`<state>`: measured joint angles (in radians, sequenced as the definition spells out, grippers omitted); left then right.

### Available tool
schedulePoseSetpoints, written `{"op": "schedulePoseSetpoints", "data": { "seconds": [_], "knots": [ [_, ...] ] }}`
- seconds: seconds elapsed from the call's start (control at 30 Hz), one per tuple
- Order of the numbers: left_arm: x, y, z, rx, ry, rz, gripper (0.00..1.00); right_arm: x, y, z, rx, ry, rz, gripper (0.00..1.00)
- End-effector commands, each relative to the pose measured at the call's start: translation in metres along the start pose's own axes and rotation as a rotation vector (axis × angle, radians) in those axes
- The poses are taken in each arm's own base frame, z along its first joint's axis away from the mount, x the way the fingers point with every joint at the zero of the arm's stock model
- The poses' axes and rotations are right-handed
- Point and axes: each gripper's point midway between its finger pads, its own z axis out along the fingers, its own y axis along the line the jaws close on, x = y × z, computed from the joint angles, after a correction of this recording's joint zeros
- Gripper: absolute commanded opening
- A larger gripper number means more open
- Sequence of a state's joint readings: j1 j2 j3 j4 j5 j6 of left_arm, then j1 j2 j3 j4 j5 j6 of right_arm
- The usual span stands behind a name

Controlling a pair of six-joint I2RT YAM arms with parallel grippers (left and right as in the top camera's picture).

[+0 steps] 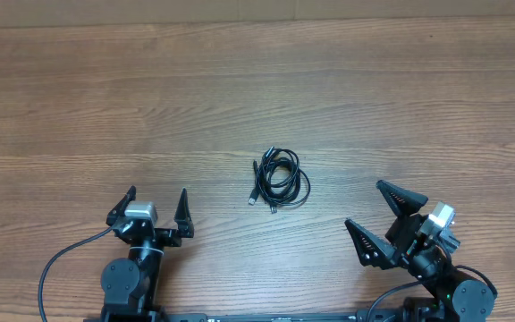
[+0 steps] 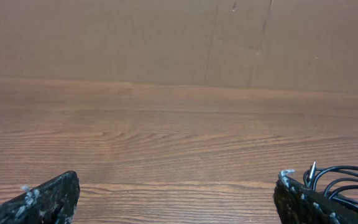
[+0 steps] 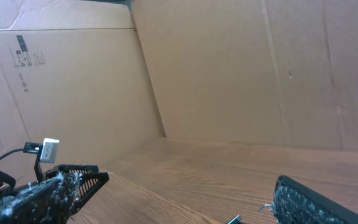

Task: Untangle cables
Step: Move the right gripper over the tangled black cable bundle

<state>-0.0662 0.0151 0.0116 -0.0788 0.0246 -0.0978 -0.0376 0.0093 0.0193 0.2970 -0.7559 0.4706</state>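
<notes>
The cables [image 1: 279,178] lie as one small bundle of thin black loops with plug ends near the middle of the wooden table [image 1: 257,89]. My left gripper [image 1: 157,201] rests open at the front left, well to the left of the bundle. In the left wrist view, loops of the cables [image 2: 347,180] show just past the right fingertip [image 2: 297,196]. My right gripper [image 1: 369,207] stands open at the front right, to the right of the bundle, with nothing between its fingers. A plug tip [image 3: 232,219] peeks in at the bottom of the right wrist view.
Cardboard walls [image 3: 229,68] stand behind and beside the table. The left arm's gripper [image 3: 73,177] shows in the right wrist view. A thick black arm wire [image 1: 61,264] loops at the front left, near the table's front edge.
</notes>
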Motion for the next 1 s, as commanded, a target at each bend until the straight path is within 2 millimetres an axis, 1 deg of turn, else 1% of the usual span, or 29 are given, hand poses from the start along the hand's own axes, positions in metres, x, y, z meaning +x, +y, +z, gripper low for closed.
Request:
{"op": "schedulePoseSetpoints", "data": {
  "seconds": [0.0,0.07,0.17,0.27,0.4,0.43,0.53,0.63,0.8,0.9,0.97],
  "knots": [
    [0.001,-0.001,0.0,0.002,-0.005,0.017,0.99,-0.118,0.035,0.035,0.126,0.456,0.039,1.0],
    [0.001,-0.001,0.0,0.002,-0.005,0.017,1.0,-0.11,0.046,0.039,0.049,0.491,0.151,1.0],
    [0.001,-0.001,0.0,0.002,-0.005,0.017,1.0,-0.104,0.045,0.044,0.02,0.521,0.234,1.0],
    [0.001,-0.001,0.0,0.002,-0.005,0.017,1.0,-0.095,0.034,0.049,0.039,0.553,0.299,1.0],
    [0.001,-0.001,0.0,0.002,-0.005,0.017,0.99,-0.08,0.023,0.05,0.073,0.612,0.376,1.0],
    [0.001,-0.001,0.0,0.002,-0.005,0.017,1.0,-0.07,0.013,0.048,0.121,0.644,0.407,1.0],
    [0.001,-0.001,0.0,0.002,-0.005,0.017,0.99,-0.062,-0.003,0.045,0.211,0.667,0.408,1.0],
    [0.001,-0.001,0.0,0.002,-0.005,0.017,0.99,-0.062,-0.017,0.042,0.309,0.661,0.42,1.0],
    [0.001,-0.001,0.0,0.002,-0.005,0.017,1.0,-0.076,-0.021,0.04,0.374,0.654,0.399,1.0],
    [0.001,-0.001,0.0,0.002,-0.005,0.017,1.0,-0.081,-0.033,0.031,0.504,0.703,0.405,1.0],
    [0.001,-0.001,0.0,0.002,-0.005,0.017,1.0,-0.082,-0.042,0.021,0.608,0.772,0.428,1.0]
  ]
}}
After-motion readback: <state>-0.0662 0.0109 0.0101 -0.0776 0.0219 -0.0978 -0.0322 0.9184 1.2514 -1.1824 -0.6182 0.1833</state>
